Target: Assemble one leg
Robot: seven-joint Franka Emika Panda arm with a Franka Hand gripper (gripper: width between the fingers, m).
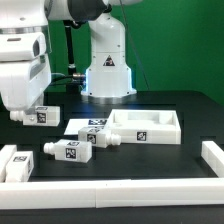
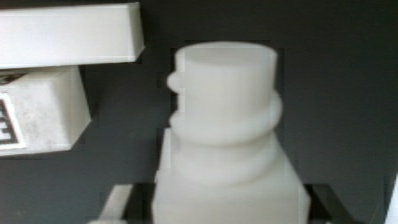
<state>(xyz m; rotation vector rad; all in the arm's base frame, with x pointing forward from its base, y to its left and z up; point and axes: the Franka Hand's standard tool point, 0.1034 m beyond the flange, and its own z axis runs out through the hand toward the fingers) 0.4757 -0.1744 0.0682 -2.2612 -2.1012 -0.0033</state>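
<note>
Wrist view: leg (image 2: 222,130) between the fingers (image 2: 121,205) of the tool (image 2: 222,208).
The fingers flank the leg's wider end and pinch it. In the exterior view the leg sits beneath the arm's wrist, at 9 o'clock from the tray (image 1: 150,128), low over the dark bench (image 1: 170,165).

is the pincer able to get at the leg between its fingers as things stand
Yes: the pincer already holds that leg, and the wrist view shows it dead ahead with nothing across it. The tray lies apart, toward the exterior view's right.
</note>
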